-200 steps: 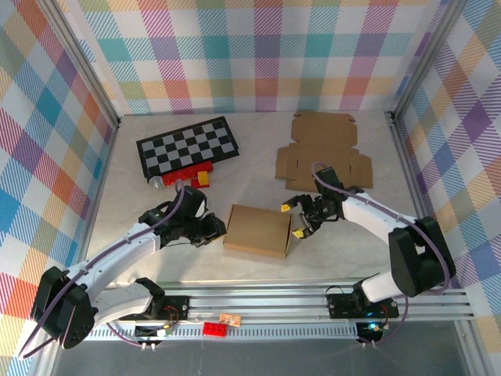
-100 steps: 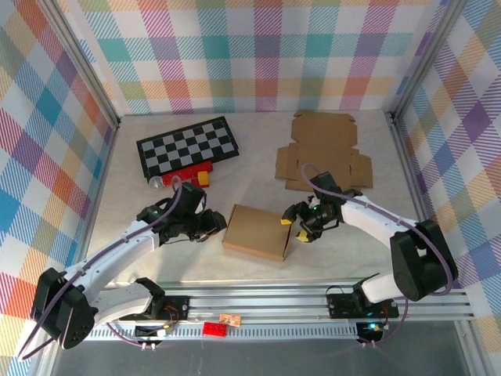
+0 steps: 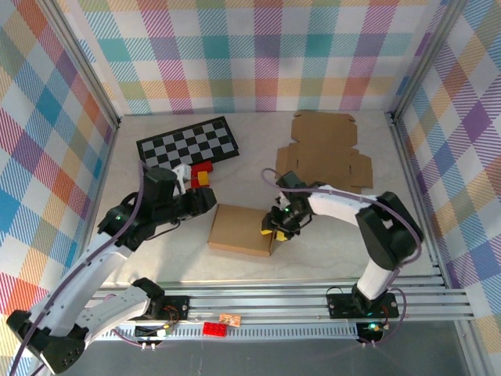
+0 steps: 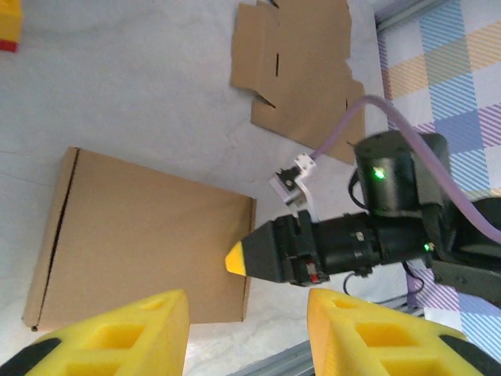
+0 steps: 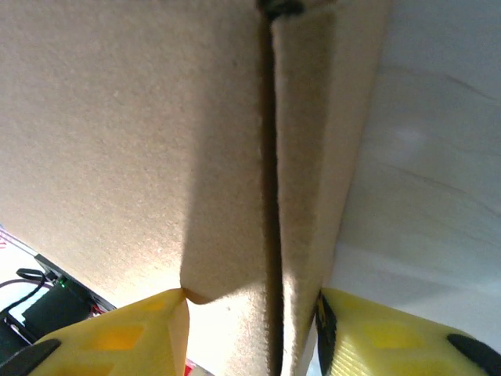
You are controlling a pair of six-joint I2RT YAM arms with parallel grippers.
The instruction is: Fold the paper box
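Where the paper box (image 3: 239, 229) lies closed and flat, near the middle of the table (image 3: 258, 160), its right edge sits between the fingers of the right gripper (image 3: 275, 228). In the right wrist view that folded edge fills the gap; whether the right gripper (image 5: 252, 298) pinches it cannot be told. The left gripper (image 3: 205, 200) is off the box's back-left corner, apart from it, jaws moderately spread and empty. Bare tabletop runs in front of the box to the rail (image 3: 313, 301). A checkerboard (image 3: 188, 143) lies back left, with red and yellow blocks (image 3: 201, 174) beside it. An unfolded cardboard sheet (image 3: 322, 153) lies back right.
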